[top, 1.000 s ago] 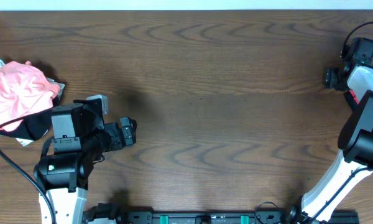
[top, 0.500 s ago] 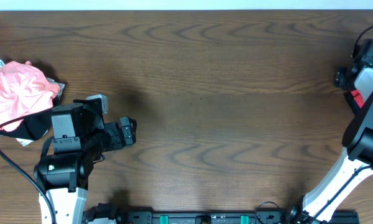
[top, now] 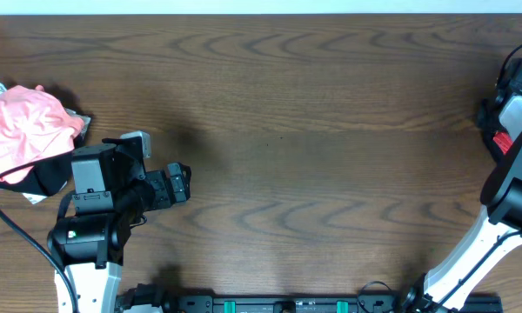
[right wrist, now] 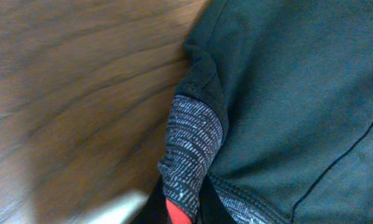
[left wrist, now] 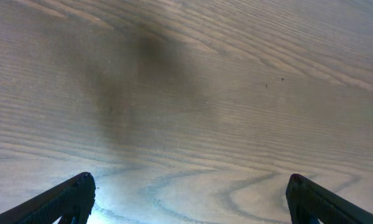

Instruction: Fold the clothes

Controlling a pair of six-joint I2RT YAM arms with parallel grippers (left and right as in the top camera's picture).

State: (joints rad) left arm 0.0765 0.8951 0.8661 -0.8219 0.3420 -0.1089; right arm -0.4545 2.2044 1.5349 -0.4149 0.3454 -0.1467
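Observation:
The clothes are black leggings point(right wrist: 286, 81), filling the right side of the right wrist view on the brown table. Their heathered grey waistband point(right wrist: 189, 140) folds down between my right gripper's point(right wrist: 180, 210) dark fingers, with a coral-red edge point(right wrist: 177, 216) showing at the pinch. That gripper is shut on the waistband. In the overhead view the right arm point(top: 513, 165) reaches to the table's far right edge, and the leggings show only partly at that frame's edge. My left gripper point(left wrist: 189, 199) stands wide open over bare wood, holding nothing, at the left front of the table point(top: 181, 184).
A crumpled pink garment point(top: 22, 130) with dark cloth under it lies at the table's left edge, behind the left arm point(top: 91, 209). Brown wood-grain tabletop point(top: 313, 148) spans the middle.
My right arm has shifted right toward the table's edge and its gripper has gone from open to shut on the waistband. The left arm has not moved.

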